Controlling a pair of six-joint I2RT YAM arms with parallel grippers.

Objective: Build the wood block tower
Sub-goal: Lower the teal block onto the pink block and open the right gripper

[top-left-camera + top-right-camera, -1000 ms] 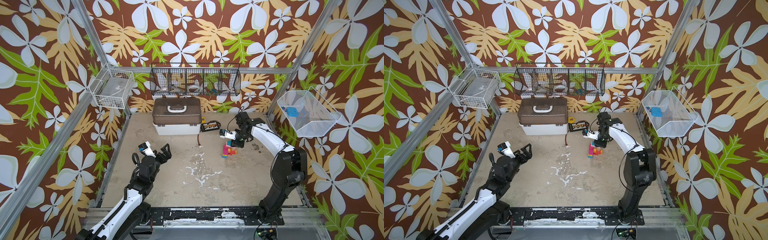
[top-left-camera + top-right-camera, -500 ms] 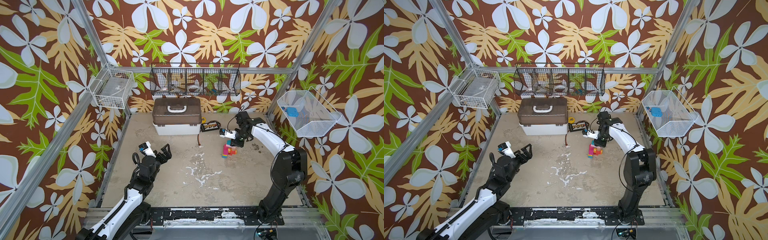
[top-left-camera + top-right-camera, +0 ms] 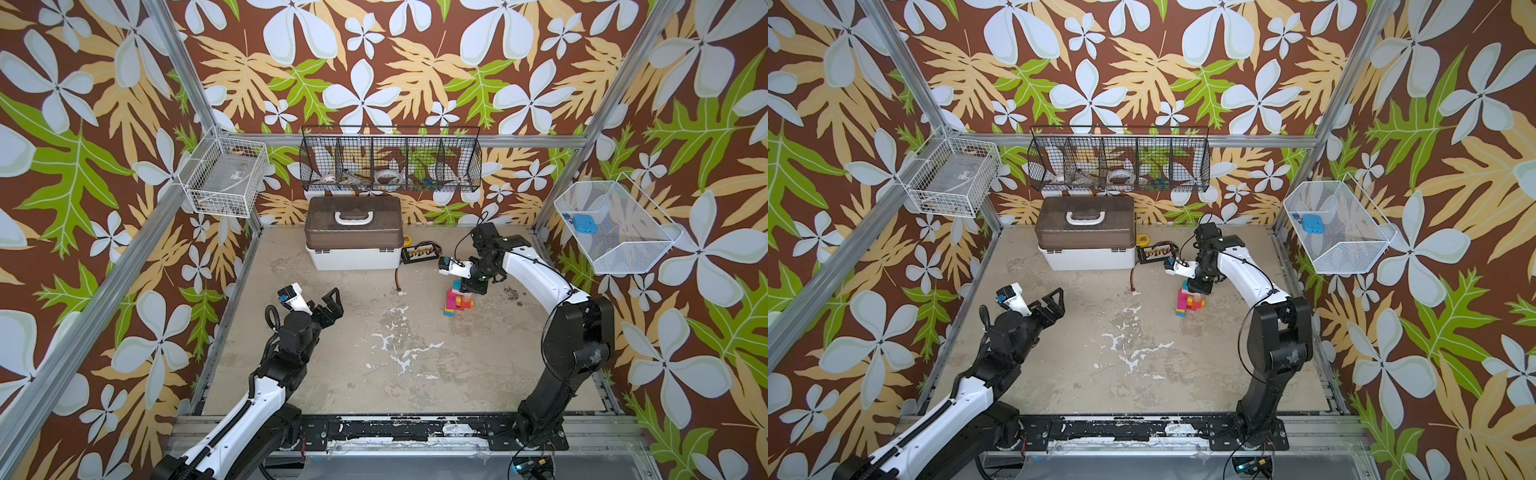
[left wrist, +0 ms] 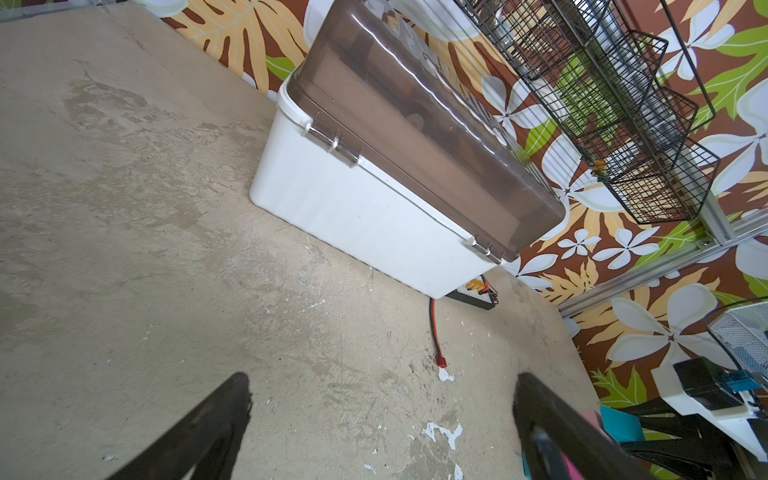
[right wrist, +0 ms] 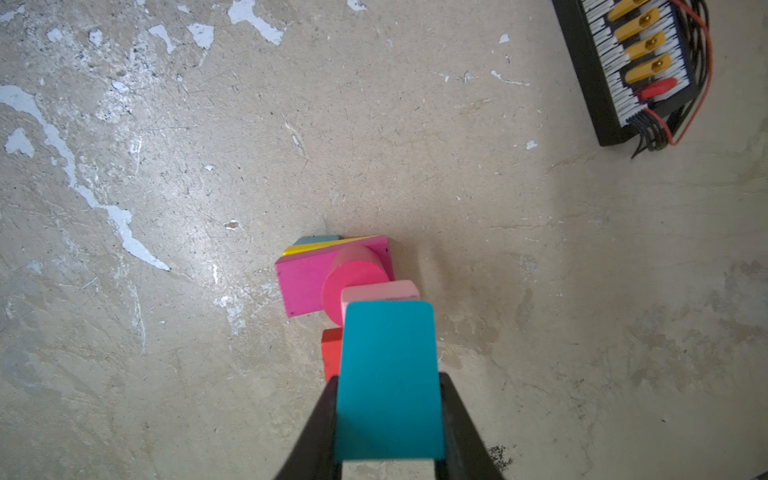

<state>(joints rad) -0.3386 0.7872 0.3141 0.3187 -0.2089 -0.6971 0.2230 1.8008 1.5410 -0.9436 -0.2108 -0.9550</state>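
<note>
The teal block point(image 5: 388, 374) is clasped between the jaws of the right gripper point(image 3: 473, 286) at the top of the tower point(image 3: 457, 302), which is seen right of centre in both top views (a pale pink block point(image 5: 380, 293) lies just beneath). The left gripper point(image 3: 331, 305) is held spread wide and empty, left of centre, well apart from the tower.

We count two arms point(image 3: 266, 390) point(image 3: 536, 270), one toolbox point(image 3: 353, 237), one board point(image 3: 420, 252), one black basket point(image 3: 390, 166) and two white baskets point(image 3: 220, 203) point(image 3: 623, 253). We make out seven blocks point(image 5: 388, 374) in the tower point(image 3: 451, 297).
</note>
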